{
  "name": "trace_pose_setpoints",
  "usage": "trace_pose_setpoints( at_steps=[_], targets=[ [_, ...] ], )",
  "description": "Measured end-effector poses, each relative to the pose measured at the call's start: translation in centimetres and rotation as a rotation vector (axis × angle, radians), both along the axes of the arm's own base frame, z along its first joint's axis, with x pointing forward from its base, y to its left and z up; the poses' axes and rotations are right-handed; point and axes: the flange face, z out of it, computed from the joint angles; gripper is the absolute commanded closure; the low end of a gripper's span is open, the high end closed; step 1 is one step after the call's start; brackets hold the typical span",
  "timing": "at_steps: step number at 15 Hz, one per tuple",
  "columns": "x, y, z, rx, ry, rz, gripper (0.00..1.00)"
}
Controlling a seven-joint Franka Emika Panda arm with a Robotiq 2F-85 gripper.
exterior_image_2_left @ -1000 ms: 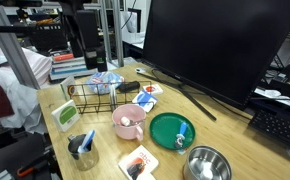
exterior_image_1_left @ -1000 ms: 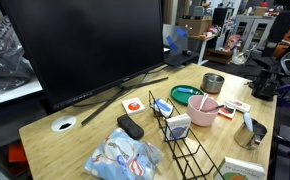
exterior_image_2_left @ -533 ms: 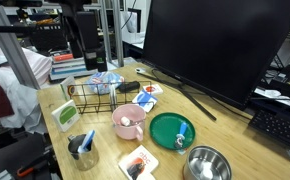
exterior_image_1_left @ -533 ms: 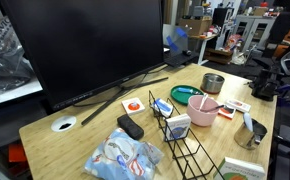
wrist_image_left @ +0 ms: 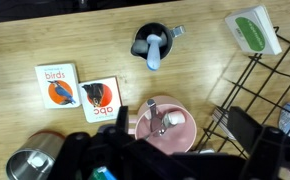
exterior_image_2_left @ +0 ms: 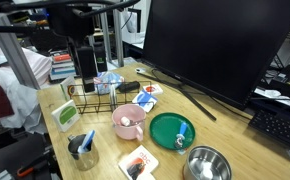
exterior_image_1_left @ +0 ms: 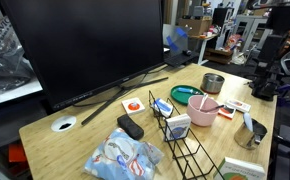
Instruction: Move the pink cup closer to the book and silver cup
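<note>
My claw [exterior_image_2_left: 85, 72], wide open, hangs high over the desk [wrist_image_left: 45, 30], the pink cup [wrist_image_left: 165, 122] below, just ahead.

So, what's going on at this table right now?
A robot arm is to move the pink cup toward the book and the silver cup. Its end effector hangs in the air above the wooden table, touching nothing that shows; it is wide open. The pink cup stands untouched beside the green dish, with a utensil in it.
</note>
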Motion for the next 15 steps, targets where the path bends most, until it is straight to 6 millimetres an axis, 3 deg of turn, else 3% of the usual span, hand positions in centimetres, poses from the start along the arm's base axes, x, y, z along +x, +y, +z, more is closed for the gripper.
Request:
trace_pose_setpoints(
  at_steps=[8,11,15],
  targets=[
    [0.2,-0.1,-0.2,0.002,-0.001,-0.017,0.0],
    [1.4,-0.9,-2.1,-0.002,0.012,-0.087,0.0],
    [4.7,-3.3,-6.0,-0.007,-0.001,-0.237,0.0]
  ],
)
